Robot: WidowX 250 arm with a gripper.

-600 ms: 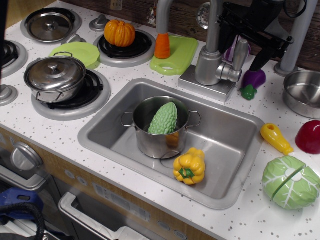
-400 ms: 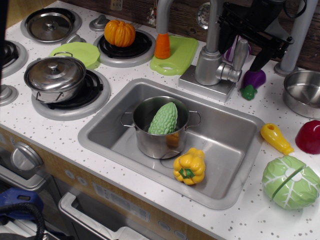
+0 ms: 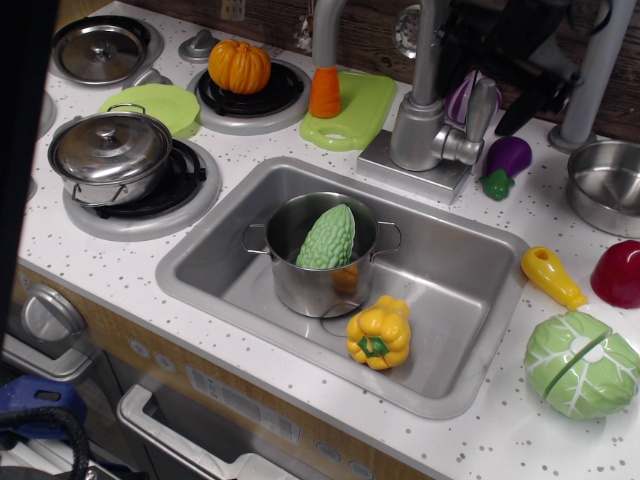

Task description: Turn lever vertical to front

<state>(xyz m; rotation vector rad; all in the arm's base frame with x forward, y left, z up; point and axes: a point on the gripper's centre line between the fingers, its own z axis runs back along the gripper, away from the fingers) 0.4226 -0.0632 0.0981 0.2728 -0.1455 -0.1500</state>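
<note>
The lever (image 3: 480, 108) is a short matte-silver paddle on the right side pivot of the grey tap body (image 3: 417, 135). It stands nearly upright with its tip leaning slightly right. My black gripper (image 3: 490, 75) hangs over and behind the lever's tip at the top right. One dark finger shows left of the lever and one finger (image 3: 515, 112) right of it, standing apart. The lever's tip sits between them, and no contact shows. The upper part of the gripper is cut off by the frame edge.
The curved spout (image 3: 325, 25) rises left of the tap. The sink (image 3: 470, 300) holds a pot (image 3: 318, 270) with a green gourd, and a yellow pepper (image 3: 380, 333). A purple eggplant (image 3: 506, 160), a grey pole (image 3: 590, 75) and a steel bowl (image 3: 605, 185) stand right of the tap. A dark band (image 3: 25, 150) covers the left edge.
My gripper has stayed almost in place over the lever. The lever has not visibly turned. The dark band at the left edge has grown wider.
</note>
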